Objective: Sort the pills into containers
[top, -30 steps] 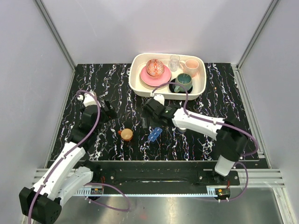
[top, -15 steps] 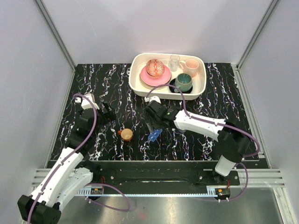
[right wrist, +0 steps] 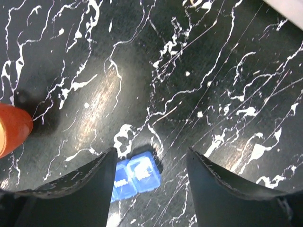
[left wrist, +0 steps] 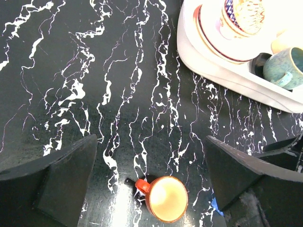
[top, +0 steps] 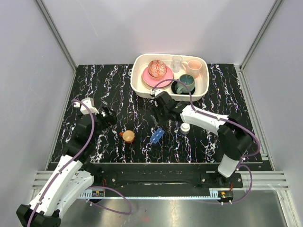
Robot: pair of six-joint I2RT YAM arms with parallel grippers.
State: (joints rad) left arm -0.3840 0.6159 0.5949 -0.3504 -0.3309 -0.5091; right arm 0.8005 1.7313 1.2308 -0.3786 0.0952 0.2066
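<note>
The small round orange cup (top: 128, 136) stands on the black marbled table, left of the blue translucent pill box (top: 157, 135). A white pill bottle (top: 184, 128) stands right of the box. My left gripper (top: 107, 117) is open and empty, up and left of the cup; the cup (left wrist: 164, 198) shows low between its fingers. My right gripper (top: 160, 113) is open and empty above the table, just behind the pill box (right wrist: 136, 178); the orange cup (right wrist: 13, 128) is at that view's left edge. No loose pills are visible.
A white tray (top: 201, 88) at the back holds a pink plate with a patterned bowl (top: 157, 69), a clear glass (top: 177, 63), a pink cup (top: 193, 66) and a teal mug (top: 185, 83). Grey walls stand on three sides.
My right gripper has pulled back from over the pill box toward the tray, uncovering the white bottle. My left gripper has drifted slightly toward the near edge. The cup and box stay put.
</note>
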